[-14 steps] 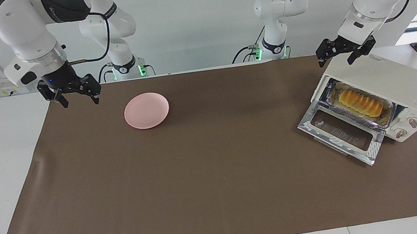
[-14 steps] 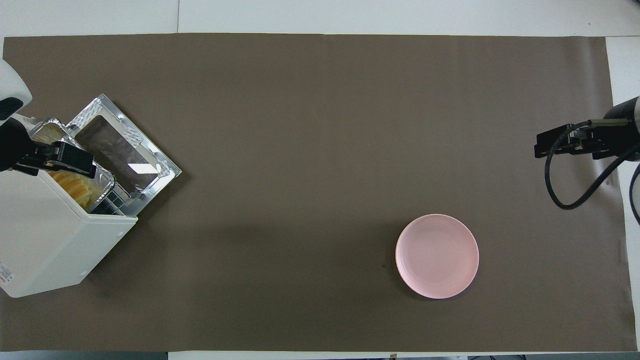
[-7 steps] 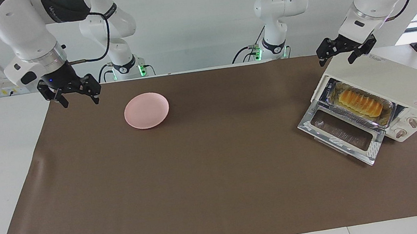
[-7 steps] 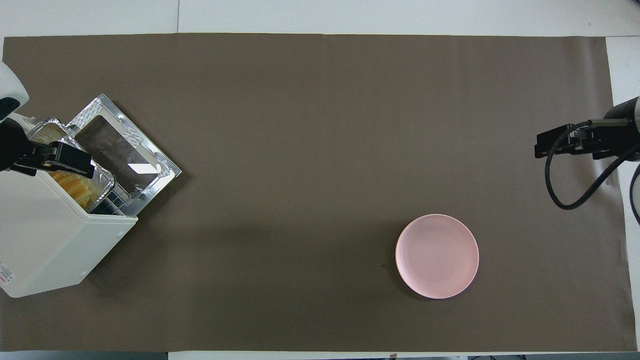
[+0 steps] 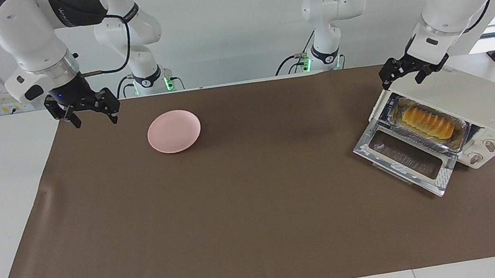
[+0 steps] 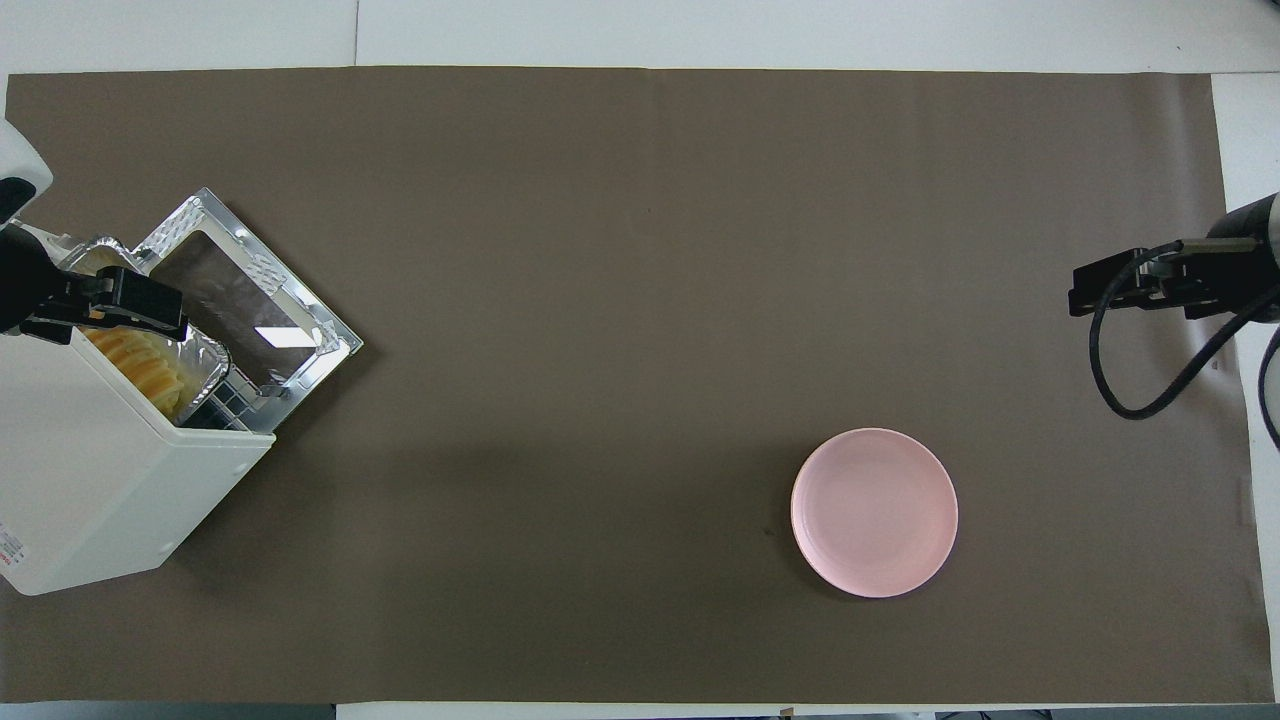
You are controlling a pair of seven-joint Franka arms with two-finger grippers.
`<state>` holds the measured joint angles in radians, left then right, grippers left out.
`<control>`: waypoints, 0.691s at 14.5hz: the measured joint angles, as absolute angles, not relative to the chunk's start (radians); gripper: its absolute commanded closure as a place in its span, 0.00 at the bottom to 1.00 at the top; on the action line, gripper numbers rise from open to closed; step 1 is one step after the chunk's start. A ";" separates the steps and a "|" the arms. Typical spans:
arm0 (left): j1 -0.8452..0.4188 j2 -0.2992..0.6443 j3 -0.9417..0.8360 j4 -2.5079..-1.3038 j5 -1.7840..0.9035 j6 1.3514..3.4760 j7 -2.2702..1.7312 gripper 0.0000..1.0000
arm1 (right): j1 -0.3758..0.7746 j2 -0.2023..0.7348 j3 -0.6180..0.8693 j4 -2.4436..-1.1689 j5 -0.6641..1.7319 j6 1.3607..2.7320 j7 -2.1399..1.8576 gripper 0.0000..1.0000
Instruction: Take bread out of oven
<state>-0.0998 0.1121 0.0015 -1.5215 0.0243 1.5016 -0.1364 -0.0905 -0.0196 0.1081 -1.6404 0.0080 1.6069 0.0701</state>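
Observation:
The cream-white oven (image 5: 466, 93) stands at the left arm's end of the table, its metal-framed glass door (image 5: 403, 157) folded down open. The golden ridged bread (image 5: 427, 121) lies in a silver foil tray (image 5: 460, 136) on the rack inside. The oven (image 6: 90, 470) and part of the bread (image 6: 145, 368) also show in the overhead view. My left gripper (image 5: 402, 79) is open and empty, in the air over the oven's top front edge; it also shows in the overhead view (image 6: 120, 305). My right gripper (image 5: 95, 121) is open and empty, and waits over the mat's edge at the right arm's end.
A pink plate (image 5: 174, 131) lies on the brown mat (image 5: 237, 207) toward the right arm's end, also seen from overhead (image 6: 874, 512). The open door (image 6: 250, 300) juts out over the mat. The right gripper's cable (image 6: 1150, 400) hangs beside it.
My left gripper has sunk a little toward the oven's top front edge. The right arm, bread, oven and plate have not moved.

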 measured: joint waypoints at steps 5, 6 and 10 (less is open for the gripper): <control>-0.099 0.337 0.002 -1.389 0.144 1.562 -0.370 0.00 | -0.090 -0.020 0.108 -1.640 0.008 1.607 0.070 0.00; -0.098 0.354 0.004 -1.389 0.163 1.590 -0.428 0.00 | -0.090 -0.020 0.108 -1.640 0.008 1.607 0.070 0.00; -0.094 0.380 0.024 -1.451 0.252 1.714 -0.640 0.00 | -0.090 -0.020 0.108 -1.640 0.008 1.607 0.070 0.00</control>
